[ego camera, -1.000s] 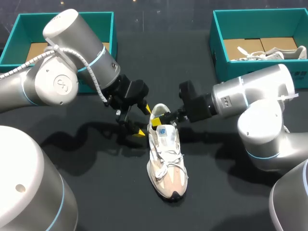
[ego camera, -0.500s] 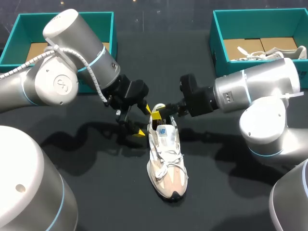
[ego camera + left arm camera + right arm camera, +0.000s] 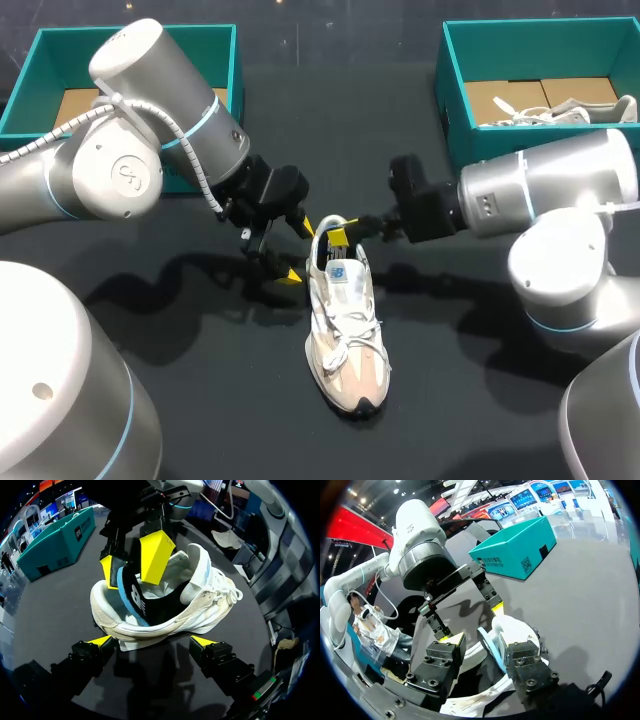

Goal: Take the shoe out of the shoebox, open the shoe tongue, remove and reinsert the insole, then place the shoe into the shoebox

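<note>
- The shoe point(image 3: 345, 330) lies mid-table, with its toe near and heel far.
- The right gripper point(image 3: 338, 236) is part open by the insole point(image 3: 131, 592) at the heel opening.
- The left gripper point(image 3: 296, 250) is spread, just left of the heel.

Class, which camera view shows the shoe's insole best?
Left wrist view: the insole is lifted partly out of the shoe. Right wrist view shows only its blue edge; head view barely shows it.
</note>
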`<state>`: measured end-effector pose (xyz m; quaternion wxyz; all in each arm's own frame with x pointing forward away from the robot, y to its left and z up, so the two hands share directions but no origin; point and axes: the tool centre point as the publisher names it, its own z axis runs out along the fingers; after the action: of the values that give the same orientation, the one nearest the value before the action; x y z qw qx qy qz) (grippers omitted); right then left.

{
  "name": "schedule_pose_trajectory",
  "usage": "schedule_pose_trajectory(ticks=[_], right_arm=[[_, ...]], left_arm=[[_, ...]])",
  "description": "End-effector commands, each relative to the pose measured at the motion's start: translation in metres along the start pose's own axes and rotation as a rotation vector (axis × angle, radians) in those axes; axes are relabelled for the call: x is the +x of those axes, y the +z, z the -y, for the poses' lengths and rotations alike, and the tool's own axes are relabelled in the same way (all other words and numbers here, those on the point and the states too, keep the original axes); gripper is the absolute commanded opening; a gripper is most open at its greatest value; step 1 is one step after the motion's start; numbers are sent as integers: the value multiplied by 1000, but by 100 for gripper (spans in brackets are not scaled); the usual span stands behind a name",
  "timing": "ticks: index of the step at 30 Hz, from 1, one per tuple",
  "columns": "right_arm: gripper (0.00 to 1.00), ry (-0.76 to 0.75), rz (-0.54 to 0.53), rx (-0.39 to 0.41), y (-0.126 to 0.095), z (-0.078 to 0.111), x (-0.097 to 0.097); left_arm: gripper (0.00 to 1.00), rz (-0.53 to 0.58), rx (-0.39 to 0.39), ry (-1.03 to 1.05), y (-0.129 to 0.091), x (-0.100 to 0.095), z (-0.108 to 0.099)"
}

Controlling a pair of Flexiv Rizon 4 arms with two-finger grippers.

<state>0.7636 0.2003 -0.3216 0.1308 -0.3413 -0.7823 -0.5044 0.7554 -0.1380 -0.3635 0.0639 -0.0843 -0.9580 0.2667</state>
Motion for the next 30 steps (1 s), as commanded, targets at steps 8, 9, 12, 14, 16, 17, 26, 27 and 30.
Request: schedule_pose_trajectory(ticks=[8, 9, 12, 14, 16, 17, 26, 27, 30], right_arm=[[42, 39, 54, 0, -13, 8, 0], [41, 44, 57, 3, -14, 9, -1], [40, 55, 61, 11, -16, 10, -3], [41, 63, 64, 15, -17, 11, -5], [41, 73, 67, 21, -20, 12, -7], [41, 78, 68, 23, -22, 12, -8], [40, 135, 114, 58, -45, 14, -18], [40, 143, 123, 65, -47, 14, -18], [41, 158, 140, 83, -55, 14, -20]], left_arm=[[100, 0, -2, 0, 0, 1, 0], [100, 0, -2, 0, 0, 1, 0], [100, 0, -2, 0, 0, 1, 0], [100, 0, -2, 0, 0, 1, 0], [100, 0, -2, 0, 0, 1, 0], [100, 0, -2, 0, 0, 1, 0], [100, -12, -8, 5, -10, -1, -6], [100, -15, -6, 4, -13, -2, -8], [100, -21, -7, 4, -23, -4, -14]])
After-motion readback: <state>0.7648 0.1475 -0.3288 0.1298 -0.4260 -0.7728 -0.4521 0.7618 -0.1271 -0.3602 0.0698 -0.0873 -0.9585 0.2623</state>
